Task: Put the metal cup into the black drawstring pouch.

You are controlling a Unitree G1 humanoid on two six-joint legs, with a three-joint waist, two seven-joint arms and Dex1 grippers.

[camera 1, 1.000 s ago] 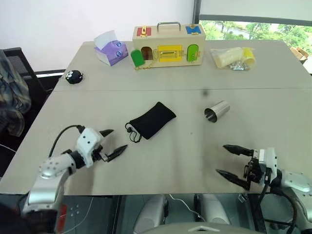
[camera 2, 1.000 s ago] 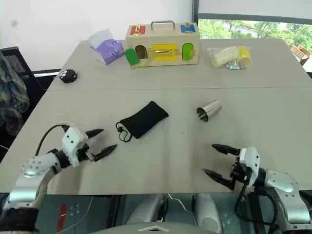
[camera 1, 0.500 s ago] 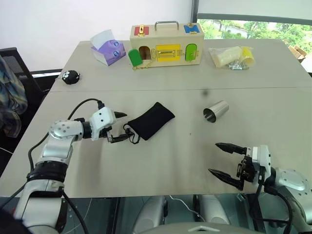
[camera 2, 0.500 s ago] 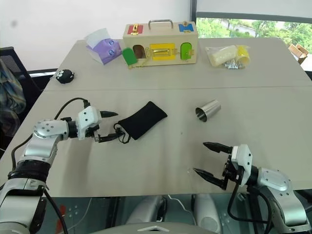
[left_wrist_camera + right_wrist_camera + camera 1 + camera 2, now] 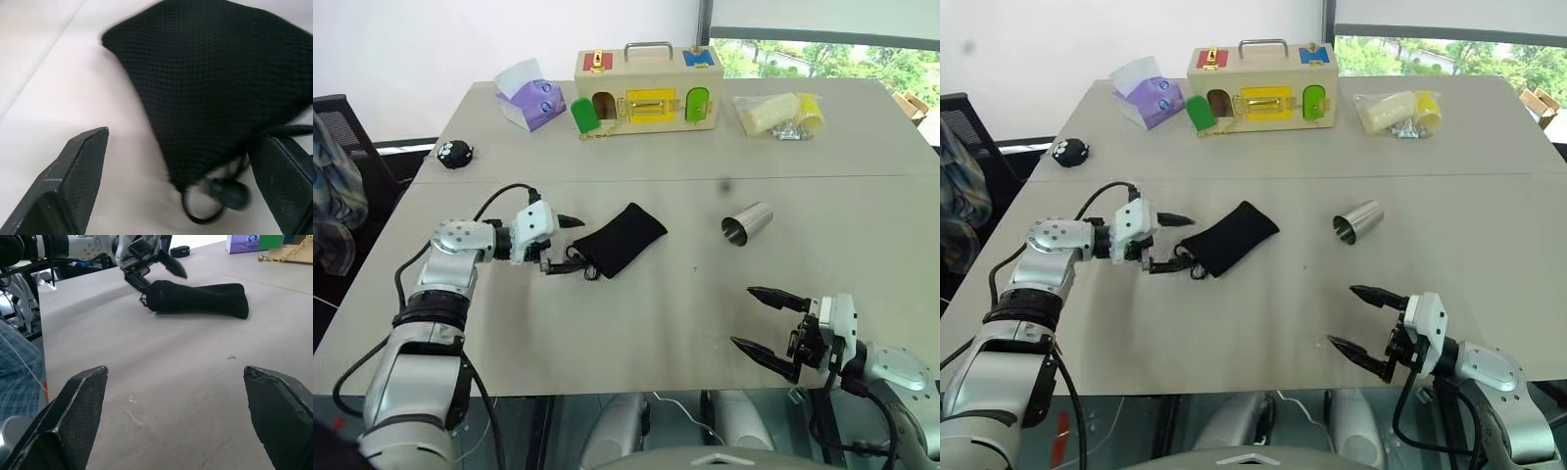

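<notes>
Left eye view, going left to right: your left claw sits spread wide at the corded mouth of the soft black fabric drawstring pouch, gripping nothing. Shiny silver metal cup lies on its side on the pale surface, well apart. Your right claw hangs wide open and empty near the front edge.

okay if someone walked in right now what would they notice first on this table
Probably the left gripper, open at the corded mouth of the black drawstring pouch mid-table. Next, the metal cup lying on its side to the pouch's right, and the colourful wooden latch box at the far edge.
</notes>
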